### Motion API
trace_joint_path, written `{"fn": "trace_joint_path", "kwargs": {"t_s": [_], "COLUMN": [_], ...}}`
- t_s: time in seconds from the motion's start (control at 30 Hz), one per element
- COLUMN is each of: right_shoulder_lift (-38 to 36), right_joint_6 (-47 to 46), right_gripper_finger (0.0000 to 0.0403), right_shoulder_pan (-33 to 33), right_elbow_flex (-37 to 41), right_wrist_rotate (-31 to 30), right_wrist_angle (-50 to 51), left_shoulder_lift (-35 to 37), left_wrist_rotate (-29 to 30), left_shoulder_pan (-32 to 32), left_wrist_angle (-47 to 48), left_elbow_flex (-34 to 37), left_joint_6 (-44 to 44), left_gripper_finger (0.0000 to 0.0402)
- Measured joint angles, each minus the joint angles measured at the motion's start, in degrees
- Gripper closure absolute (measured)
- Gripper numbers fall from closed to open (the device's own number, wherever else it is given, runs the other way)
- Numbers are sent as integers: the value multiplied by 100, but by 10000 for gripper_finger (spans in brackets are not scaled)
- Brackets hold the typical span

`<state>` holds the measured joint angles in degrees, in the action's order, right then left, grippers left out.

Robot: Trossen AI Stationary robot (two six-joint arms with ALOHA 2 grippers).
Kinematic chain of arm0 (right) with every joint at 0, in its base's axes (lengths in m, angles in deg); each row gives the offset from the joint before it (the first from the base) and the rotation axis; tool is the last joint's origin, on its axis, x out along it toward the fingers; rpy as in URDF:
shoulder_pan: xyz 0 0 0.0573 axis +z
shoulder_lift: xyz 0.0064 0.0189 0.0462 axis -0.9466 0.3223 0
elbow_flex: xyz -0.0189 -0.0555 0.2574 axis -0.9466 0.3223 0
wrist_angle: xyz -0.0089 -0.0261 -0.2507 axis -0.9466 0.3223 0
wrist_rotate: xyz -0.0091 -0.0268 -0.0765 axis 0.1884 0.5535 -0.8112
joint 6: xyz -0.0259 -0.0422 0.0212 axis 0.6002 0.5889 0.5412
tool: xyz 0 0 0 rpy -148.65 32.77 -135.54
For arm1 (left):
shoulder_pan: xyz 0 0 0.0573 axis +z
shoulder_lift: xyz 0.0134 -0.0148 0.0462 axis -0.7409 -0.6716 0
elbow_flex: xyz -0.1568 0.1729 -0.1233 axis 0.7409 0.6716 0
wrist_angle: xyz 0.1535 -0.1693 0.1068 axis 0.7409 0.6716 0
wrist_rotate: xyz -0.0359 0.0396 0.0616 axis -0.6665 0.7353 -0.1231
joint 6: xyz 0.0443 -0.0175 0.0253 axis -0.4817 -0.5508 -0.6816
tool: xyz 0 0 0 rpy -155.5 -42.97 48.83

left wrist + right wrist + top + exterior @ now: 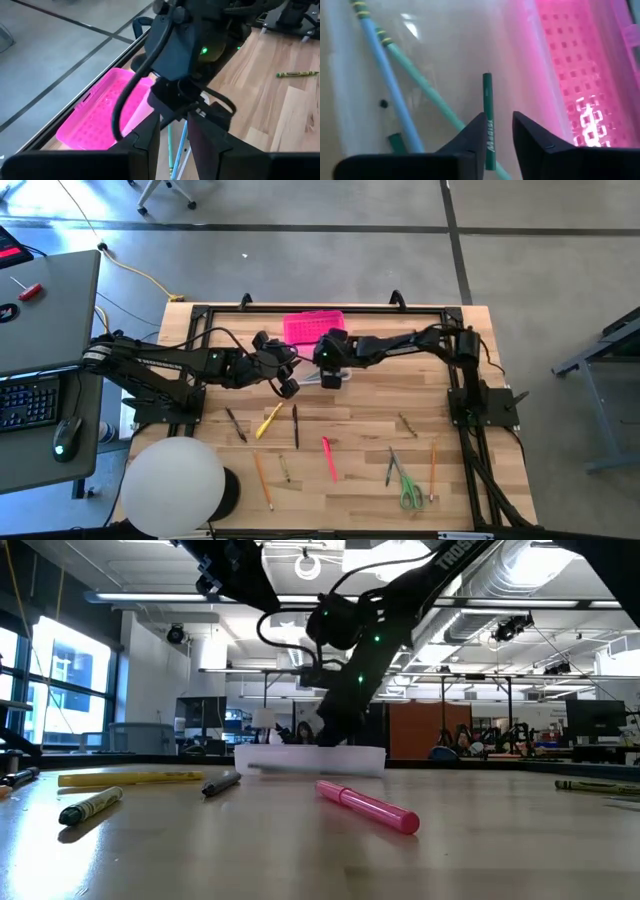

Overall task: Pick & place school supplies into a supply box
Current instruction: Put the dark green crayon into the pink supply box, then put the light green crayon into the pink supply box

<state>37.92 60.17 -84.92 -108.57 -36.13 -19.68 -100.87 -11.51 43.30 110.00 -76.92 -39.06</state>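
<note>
Green pencil (488, 120) released by right gripper (496, 134) inside supply box (314, 326) at bench far edge; left gripper (287, 385) beside, fingers apart.

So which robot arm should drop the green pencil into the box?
The right one. Its claw is already over the clear box, with the green pencil between its opening fingers. The left claw waits beside it.

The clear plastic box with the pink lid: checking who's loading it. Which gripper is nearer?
Right. The right gripper hangs directly over the clear plastic box with the pink lid; the left gripper waits just beside it.
</note>
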Motion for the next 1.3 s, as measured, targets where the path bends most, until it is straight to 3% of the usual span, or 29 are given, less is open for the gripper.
{"fn": "trace_joint_path", "kwargs": {"t_s": [0.1,0.27,0.43,0.6,0.8,0.9,1.07,1.3], "right_shoulder_lift": [-49,-645,-1520,-2363,-2908,-2935,-2935,-2964], "right_joint_6": [-58,-516,-2266,-4234,-6618,-7311,-7886,-7914], "right_gripper_finger": [306,289,290,290,290,290,290,290], "right_shoulder_pan": [21,307,970,2045,3100,3390,3432,3320], "right_elbow_flex": [-96,-282,-59,474,1764,2423,3165,3696], "right_wrist_rotate": [-229,-161,345,339,1206,1447,1439,1469], "right_wrist_angle": [177,1849,3886,5309,4857,4498,3831,3080], "left_shoulder_lift": [0,0,0,0,0,0,0,0], "left_wrist_rotate": [-2,-7,-22,-7,11,13,4,-2], "left_shoulder_pan": [0,0,-2,0,0,0,0,0], "left_wrist_angle": [-4,-5,1,19,10,0,-22,-57], "left_elbow_flex": [0,0,-2,-2,-2,-2,-2,-2], "left_joint_6": [1,2,2,2,0,2,2,2], "left_gripper_finger": [270,270,270,270,270,270,270,270]}}
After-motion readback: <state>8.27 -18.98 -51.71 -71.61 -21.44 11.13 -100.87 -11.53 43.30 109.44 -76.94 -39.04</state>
